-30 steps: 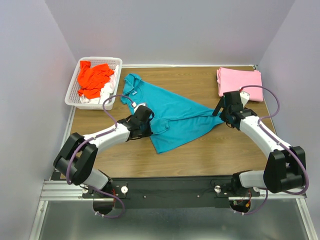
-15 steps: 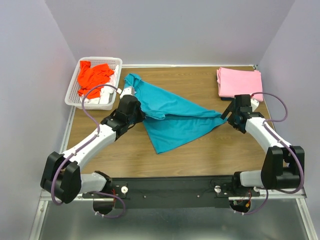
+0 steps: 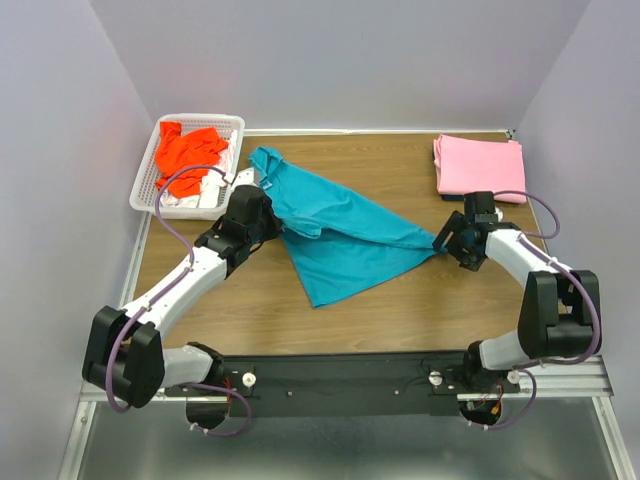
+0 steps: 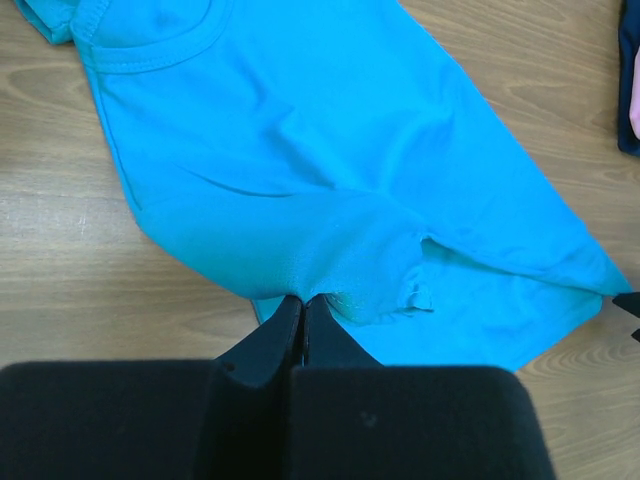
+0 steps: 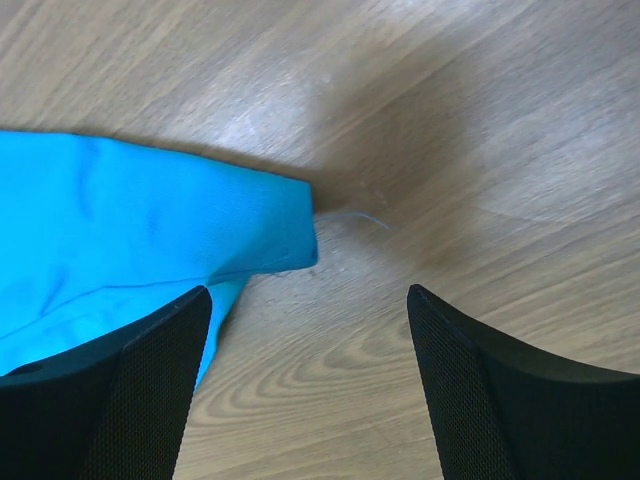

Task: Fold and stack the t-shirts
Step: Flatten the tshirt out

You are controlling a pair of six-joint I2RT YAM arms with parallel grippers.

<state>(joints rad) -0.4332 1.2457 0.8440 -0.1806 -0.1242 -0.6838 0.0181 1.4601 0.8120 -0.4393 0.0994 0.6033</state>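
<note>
The teal shirt lies spread over the middle of the table, rumpled and only partly folded. Its collar is at the far left, close to the basket, and from there the cloth narrows to a pointed corner on the right. A loose fold runs across its middle, and a lower flap reaches toward the near edge.

The left gripper is clenched on the teal shirt. Its two fingers are pressed together, pinching a bunched edge of the cloth on the left side, just below the collar area. The cloth puckers into small wrinkles where it is pinched.

The right gripper is released, with its fingers spread wide and low over the wood. The pointed corner of the teal shirt lies just ahead of the gap between them. The pictures do not show whether either finger touches the cloth.

The pink shirt rests as a flat, folded rectangle at the far right corner of the table, well apart from the teal one. The orange-red shirt is crumpled in the basket at the far left. The white shirt shows beneath it, toward the basket's near end.
</note>
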